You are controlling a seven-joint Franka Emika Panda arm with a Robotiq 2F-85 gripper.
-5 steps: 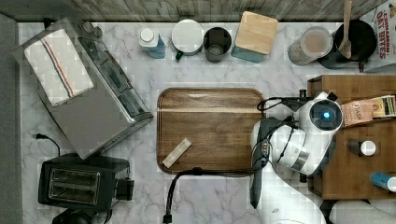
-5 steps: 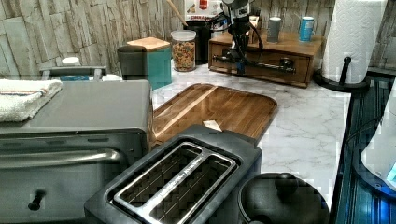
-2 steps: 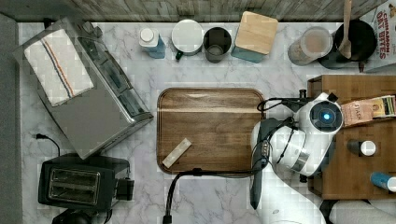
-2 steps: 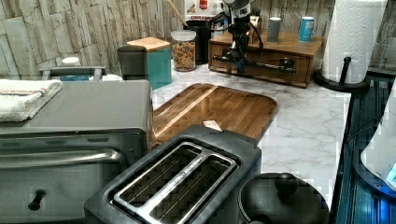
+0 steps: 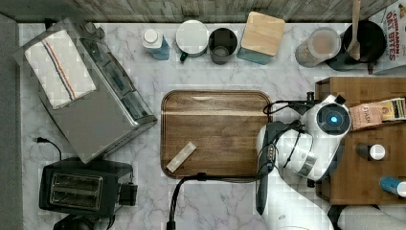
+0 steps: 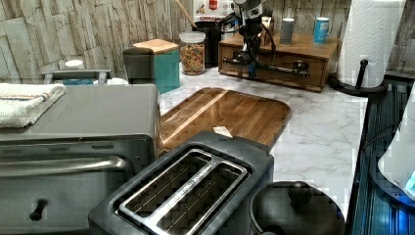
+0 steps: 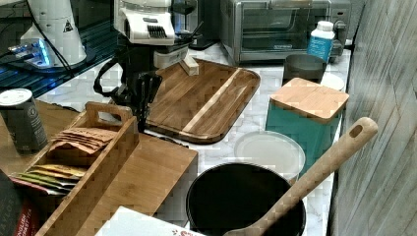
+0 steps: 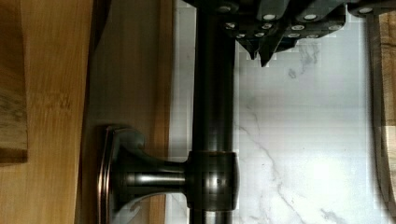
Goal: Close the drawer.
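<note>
Top view: drawer point(image 5: 321, 139) at right edge, under your arm.
Left view: gripper point(image 6: 250, 58) at handle point(image 6: 266, 67), upper centre; bar runs across.
Wrist view: bar beside fingers point(image 8: 268, 35); grasp state: cannot tell.
Push toward cabinet.

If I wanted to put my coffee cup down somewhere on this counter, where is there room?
The rounded dark wooden tray is mostly bare, holding one small pale block. Bare marble lies below it in the top view, crossed by a black cable. The jars along the back wall and the wooden cabinet top are crowded.
</note>
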